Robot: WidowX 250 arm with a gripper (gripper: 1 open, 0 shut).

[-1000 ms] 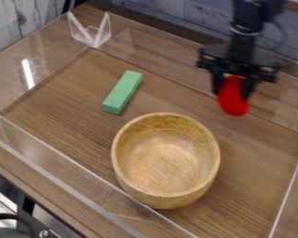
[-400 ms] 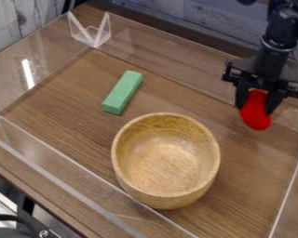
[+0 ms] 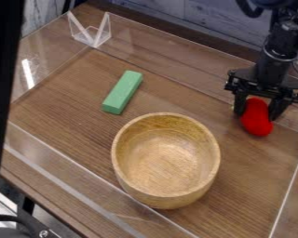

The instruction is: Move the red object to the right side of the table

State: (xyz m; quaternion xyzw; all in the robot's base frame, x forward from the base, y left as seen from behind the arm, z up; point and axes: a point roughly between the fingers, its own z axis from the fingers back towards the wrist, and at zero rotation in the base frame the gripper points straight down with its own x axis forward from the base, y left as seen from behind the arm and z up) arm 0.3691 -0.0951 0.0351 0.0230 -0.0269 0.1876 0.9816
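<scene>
The red object [image 3: 256, 121], a small red toy fruit, is held near the table's right wall. My gripper [image 3: 263, 109] hangs straight down over it, one black finger [image 3: 237, 97] to its left and the other to its right. The jaws press on the fruit from each side, so the gripper looks closed and the fruit is still held. Its green top is hidden by the gripper.
A wooden bowl [image 3: 166, 158] stands in the front middle. A green rectangular block [image 3: 122, 91] lies left of centre. Low clear acrylic walls [image 3: 286, 200] border the tabletop. A dark vertical band [image 3: 3, 112] covers the left edge of the view.
The gripper carried the red fruit rightward and down toward the table. Its jaws stayed closed and kept hold of the fruit.
</scene>
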